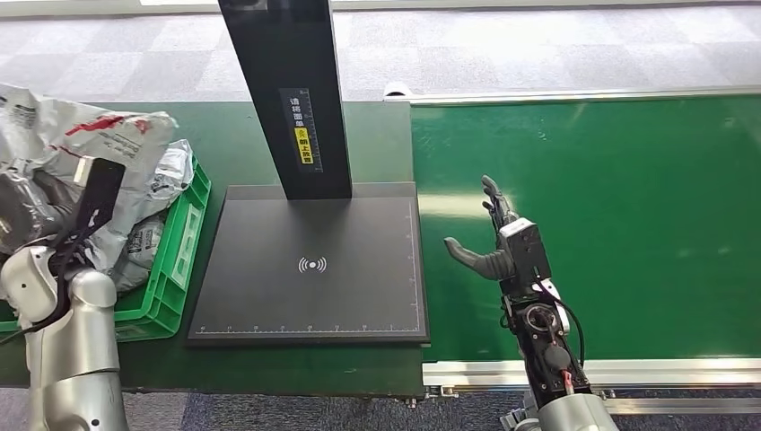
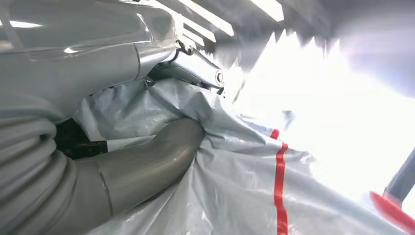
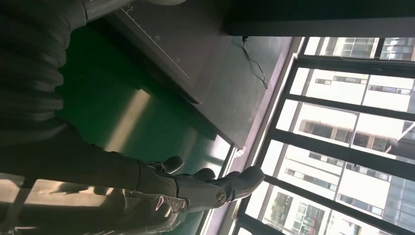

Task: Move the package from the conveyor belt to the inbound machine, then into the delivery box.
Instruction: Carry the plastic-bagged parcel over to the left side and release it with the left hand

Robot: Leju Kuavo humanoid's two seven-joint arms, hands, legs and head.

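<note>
- Currently, step in hand: the last leg of the task, by the look of it, with a grey poly-mailer package [image 1: 85,148] carried over the green delivery crate [image 1: 184,242] at the left end of the bench.
- Left hand [image 1: 45,211]: grips that package; in the left wrist view its thick grey thumb [image 2: 147,164] presses into the crinkled grey film with the red stripe [image 2: 280,186]. How the other fingers lie cannot be told.
- Package position: raised at the crate's near-left side, above other grey bagged parcels [image 1: 166,175] already lying in the crate; whether it touches them cannot be told.
- Right hand [image 1: 489,242]: holds nothing, fingers apart and stretched out, thumb pointing toward the scanner; it hangs over the green conveyor belt [image 1: 628,224], just beside the platform's edge.
- Inbound machine: black scan platform [image 1: 310,265] with a wireless mark, black post [image 1: 287,90] rising from its back; nothing rests on the platform.
- Next move, as a judgement: lower the package into the crate and loosen the grip so the film slips free of the thumb.
- Caution: the slack bag may cling to the fingers or snag on the crate rim.
</note>
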